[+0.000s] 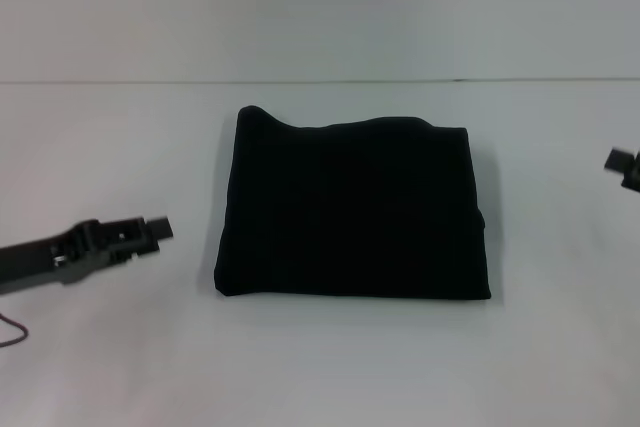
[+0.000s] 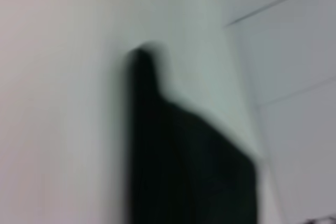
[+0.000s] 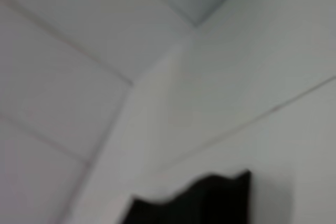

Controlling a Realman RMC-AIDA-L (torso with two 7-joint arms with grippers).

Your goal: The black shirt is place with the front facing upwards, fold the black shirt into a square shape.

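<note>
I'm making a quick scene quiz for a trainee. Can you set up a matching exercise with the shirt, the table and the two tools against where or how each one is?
Things:
1. black shirt
2. left tool
3. right tool
4. table

Descriptions:
A. barely in sight at the far side edge of the head view
B. white surface under everything
C. folded into a rough square at the centre
D. beside the shirt, apart from it, pointing towards it

Pairs: 1-C, 2-D, 3-A, 4-B
</note>
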